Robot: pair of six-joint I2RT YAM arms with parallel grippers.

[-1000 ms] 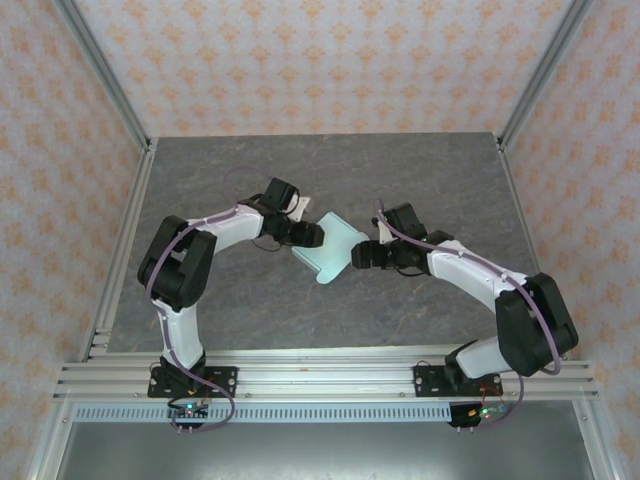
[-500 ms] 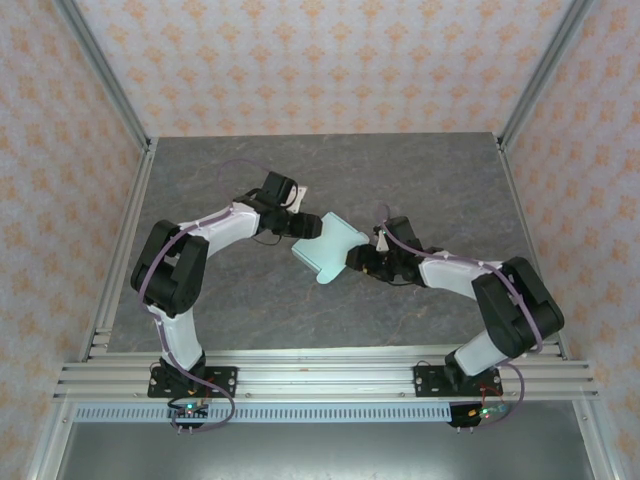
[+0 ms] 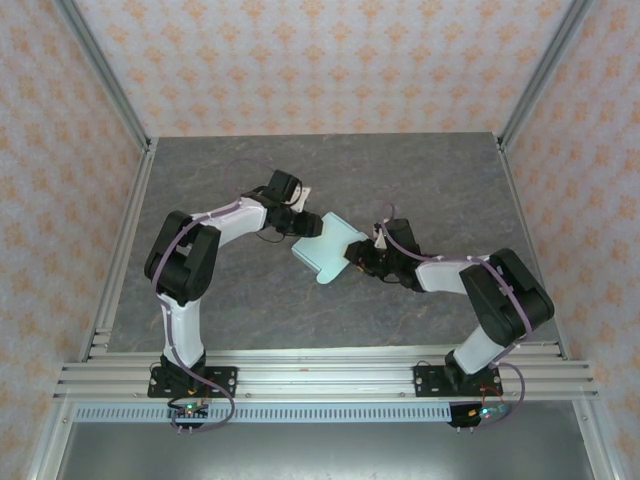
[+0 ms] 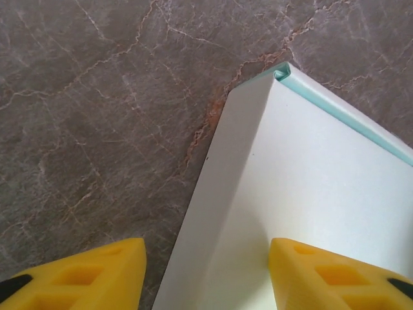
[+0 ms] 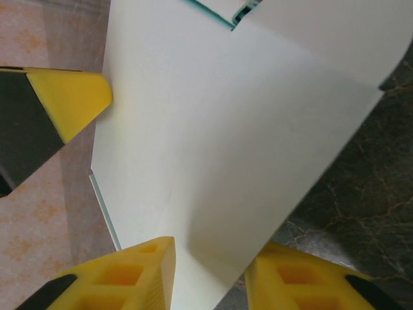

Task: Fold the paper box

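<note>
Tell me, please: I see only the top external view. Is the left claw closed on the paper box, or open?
Observer: Open. In the left wrist view the left claw has its fingers wide apart. One is over the table and the other over the paper box, with the box edge running between them.
Operator: And the right claw?
Observer: In the right wrist view, a folded part of the card sits between the fingers of the right claw. I cannot tell whether they press it.
Operator: Is any panel bent?
Observer: Yes. The left wrist view shows a crease running from the box corner toward the claw, with a side panel bent along it.
</note>
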